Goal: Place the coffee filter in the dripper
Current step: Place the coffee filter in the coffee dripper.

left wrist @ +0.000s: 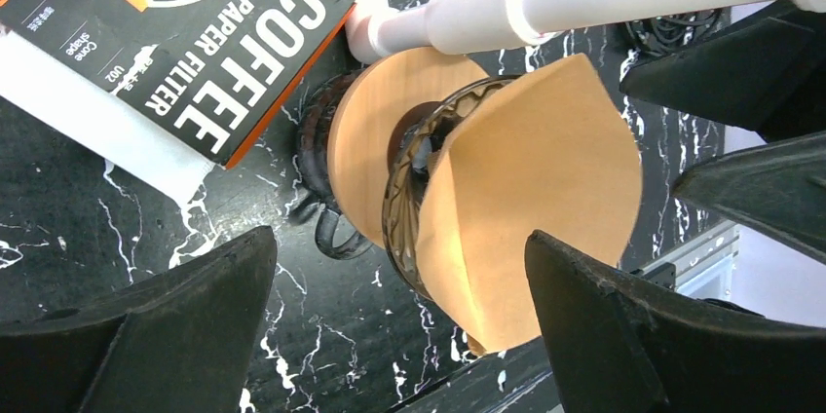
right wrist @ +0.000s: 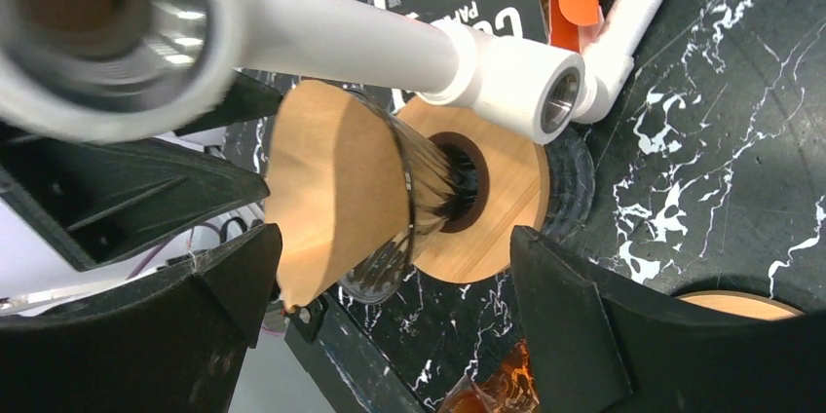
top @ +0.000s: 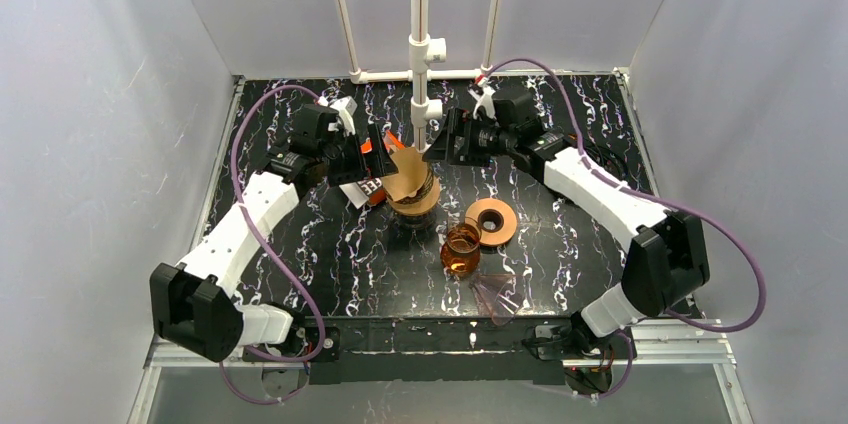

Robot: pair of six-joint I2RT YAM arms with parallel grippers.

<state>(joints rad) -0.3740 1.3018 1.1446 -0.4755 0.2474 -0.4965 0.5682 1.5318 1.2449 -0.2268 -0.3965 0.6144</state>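
Left gripper [left wrist: 401,335], right gripper [right wrist: 390,330] spread; coffee filter [left wrist: 536,189] between.

Filter [top: 407,181] in dripper [top: 416,207], mid table [top: 300,244]; filter box [top: 365,190] just L; wooden ring [top: 506,227] R

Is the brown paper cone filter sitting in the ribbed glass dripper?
Yes, the filter stands with its narrow end inside the rim of the dripper.
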